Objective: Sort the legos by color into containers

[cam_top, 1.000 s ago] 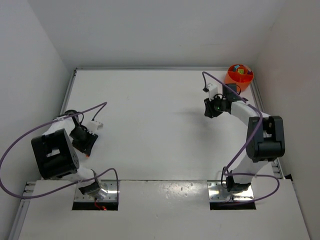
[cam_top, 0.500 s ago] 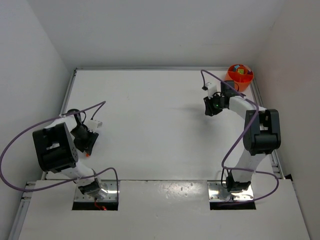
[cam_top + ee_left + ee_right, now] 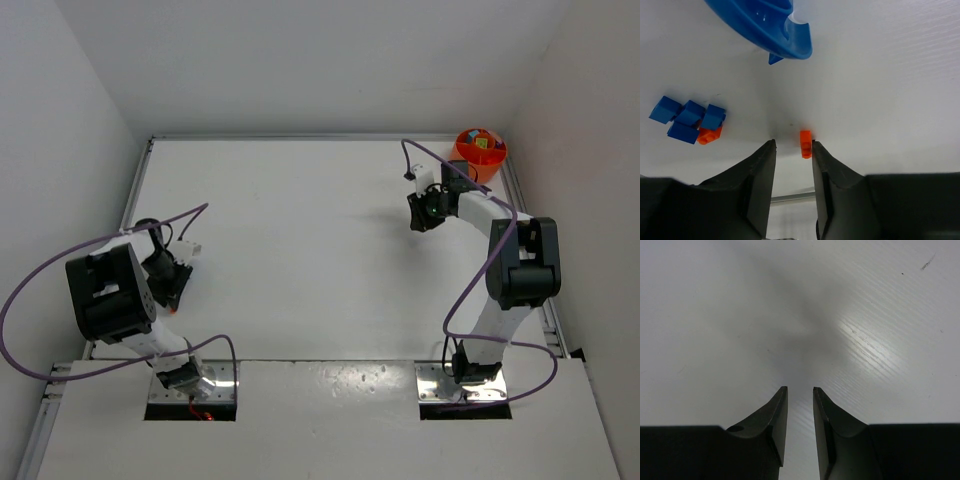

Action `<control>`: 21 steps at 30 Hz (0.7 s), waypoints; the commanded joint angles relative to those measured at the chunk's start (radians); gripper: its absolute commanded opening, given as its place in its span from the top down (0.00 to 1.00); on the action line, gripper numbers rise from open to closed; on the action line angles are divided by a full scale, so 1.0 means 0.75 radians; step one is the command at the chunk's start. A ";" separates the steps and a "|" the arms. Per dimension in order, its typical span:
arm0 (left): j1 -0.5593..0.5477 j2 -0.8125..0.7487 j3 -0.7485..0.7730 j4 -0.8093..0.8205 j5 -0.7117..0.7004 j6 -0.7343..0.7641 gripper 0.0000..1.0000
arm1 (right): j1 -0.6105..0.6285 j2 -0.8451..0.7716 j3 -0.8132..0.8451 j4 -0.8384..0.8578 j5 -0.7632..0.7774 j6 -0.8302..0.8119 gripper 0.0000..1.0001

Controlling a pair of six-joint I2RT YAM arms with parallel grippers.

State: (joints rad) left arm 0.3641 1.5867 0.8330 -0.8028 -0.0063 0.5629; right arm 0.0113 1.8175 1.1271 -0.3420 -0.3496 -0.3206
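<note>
Orange lego flat on the counter, between the tips of the left tool, beside one finger. Partly open, gripping nothing yet, probably lined up to pinch. Blue legos clustered aside, near a blue container. Right tool narrowly parted, empty, near the orange tub.

text: none readable in any view | legos: no lettering legible | orange tub: no label legible | blue dish: no marking legible | arm housings: no brand or number legible
</note>
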 commanded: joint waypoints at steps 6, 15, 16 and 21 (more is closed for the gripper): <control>-0.009 0.026 -0.035 0.031 0.019 -0.004 0.72 | 0.012 -0.014 0.025 0.014 -0.004 -0.033 0.73; -0.038 0.038 0.069 -0.030 0.196 0.022 0.93 | 0.012 -0.065 0.025 0.014 -0.065 -0.033 0.73; -0.038 0.038 0.118 -0.052 0.247 0.023 0.94 | 0.024 -0.077 0.037 0.014 -0.104 -0.033 0.73; -0.129 0.175 0.619 -0.216 0.652 -0.024 1.00 | 0.055 -0.073 0.133 0.077 -0.262 -0.033 0.73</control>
State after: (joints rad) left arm 0.3195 1.6752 1.1011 -0.9268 0.2279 0.5617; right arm 0.0292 1.8088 1.1450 -0.3458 -0.4335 -0.3340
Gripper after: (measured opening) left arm 0.123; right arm 0.274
